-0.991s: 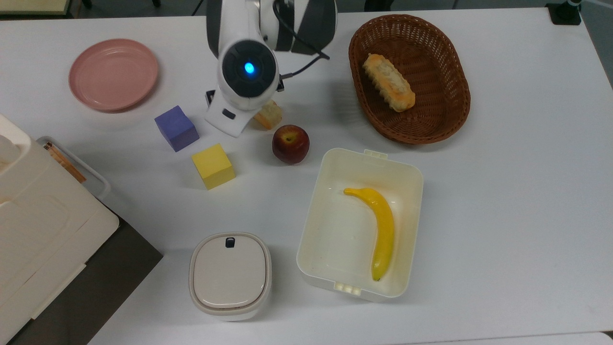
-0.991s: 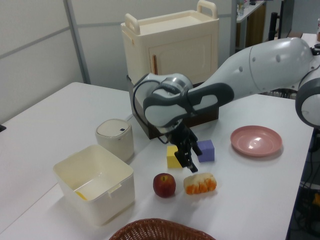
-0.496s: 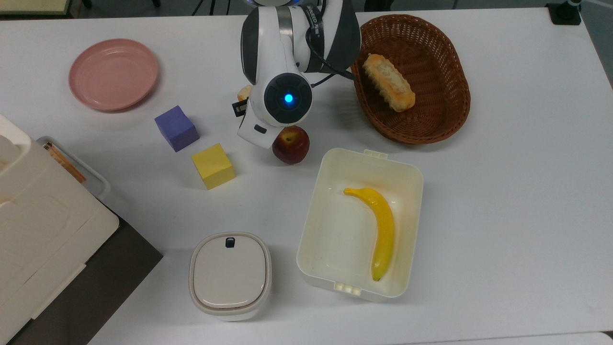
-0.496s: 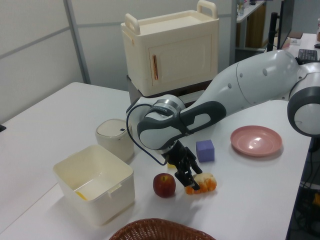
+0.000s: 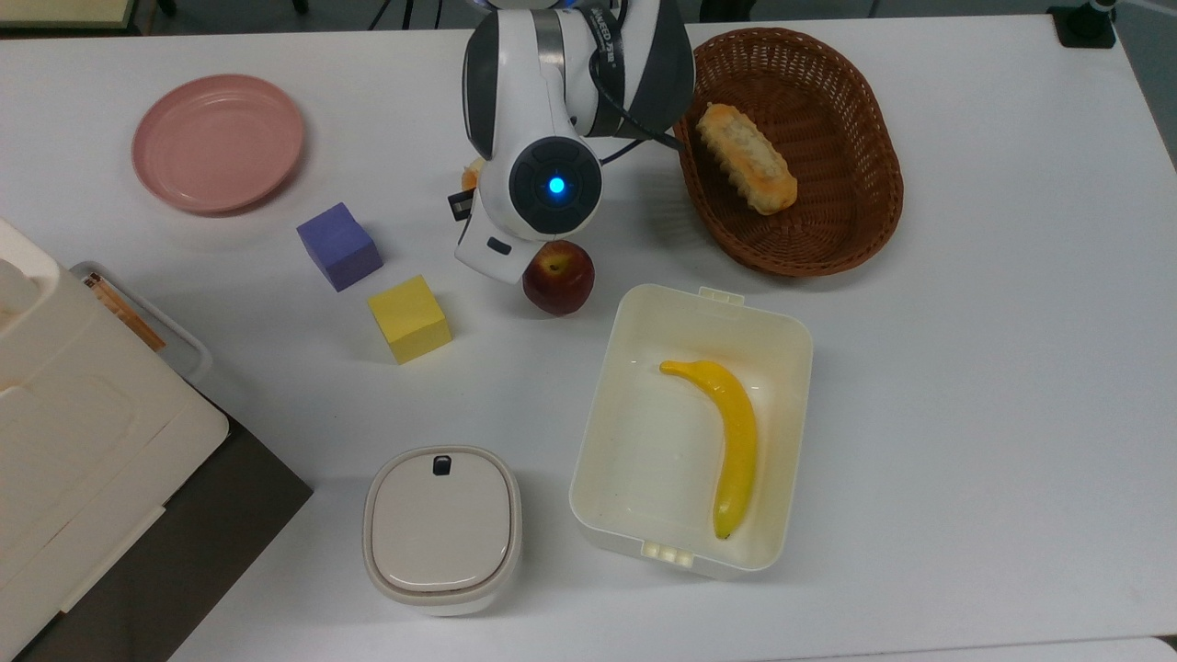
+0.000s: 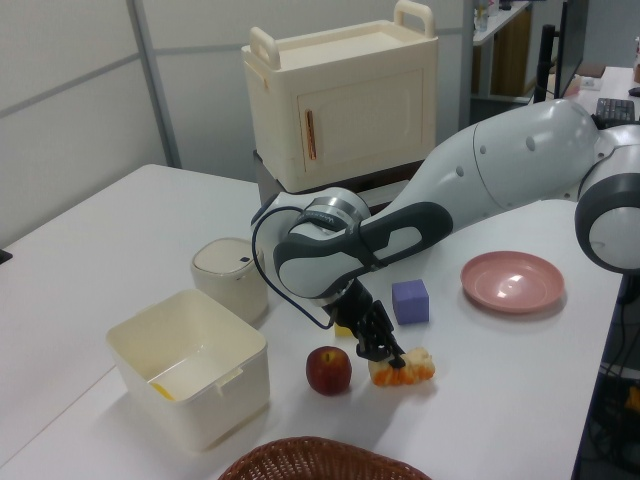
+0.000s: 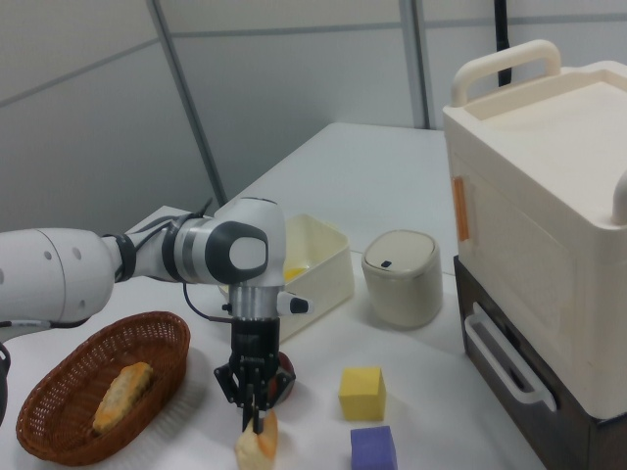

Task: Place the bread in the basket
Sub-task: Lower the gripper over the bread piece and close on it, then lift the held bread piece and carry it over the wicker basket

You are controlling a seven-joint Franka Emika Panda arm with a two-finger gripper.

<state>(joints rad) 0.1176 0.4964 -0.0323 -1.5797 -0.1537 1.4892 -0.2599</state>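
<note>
The bread, a short chunky piece with pale crumb and orange crust, lies on the white table beside the red apple. My gripper points down at a slant onto the end of the bread nearest the apple and is shut on it. In the right view the gripper pinches the top of the bread. In the top view my arm covers most of the bread, leaving a sliver. The brown wicker basket stands at the top view's upper right, a short way from my arm.
A long ridged loaf lies in the basket. A cream box holds a banana. Also on the table are a purple cube, a yellow cube, a pink plate, a lidded pot and a cream cabinet.
My arm swung toward the top view's right and the gripper came down from above the bread onto its end. The bread has stayed on the table.
</note>
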